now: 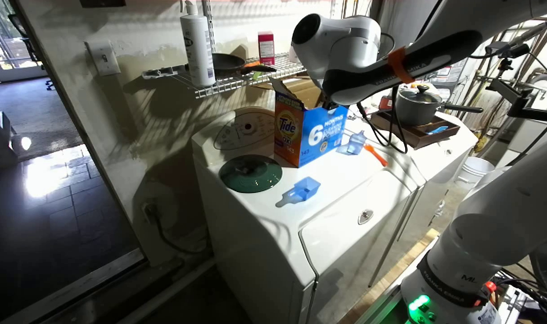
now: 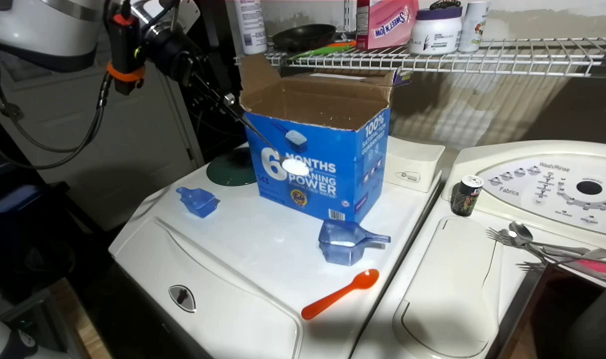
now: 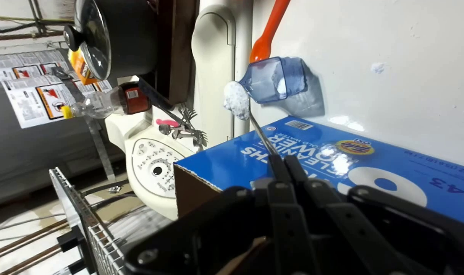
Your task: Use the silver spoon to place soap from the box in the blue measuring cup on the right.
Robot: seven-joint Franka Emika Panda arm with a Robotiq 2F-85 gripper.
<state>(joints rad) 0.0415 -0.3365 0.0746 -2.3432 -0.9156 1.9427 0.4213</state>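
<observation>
The box [image 1: 323, 135] is an open blue and orange Tide carton in both exterior views [image 2: 307, 169]. My gripper [image 3: 287, 157] is shut on the silver spoon's handle [image 3: 261, 131], beside the box's blue face. In an exterior view, the spoon [image 2: 261, 134] slants down from the gripper [image 2: 237, 113]. Its bowl carries a heap of white soap [image 2: 296, 167]. The right-hand blue measuring cup [image 2: 343, 244] stands below and right of the bowl, with some white soap inside. In the wrist view, the soap heap [image 3: 235, 99] overlaps the handle end of that cup [image 3: 270, 80].
Another blue cup [image 2: 199, 202] and a green lid [image 1: 250, 173] stand on the white washer top. An orange spoon [image 2: 340, 294] lies near the right cup. Cutlery [image 2: 537, 244], a dark can [image 2: 466, 197] and a pot [image 1: 415, 108] are on the neighbouring machine. A wire shelf [image 2: 482, 62] hangs behind.
</observation>
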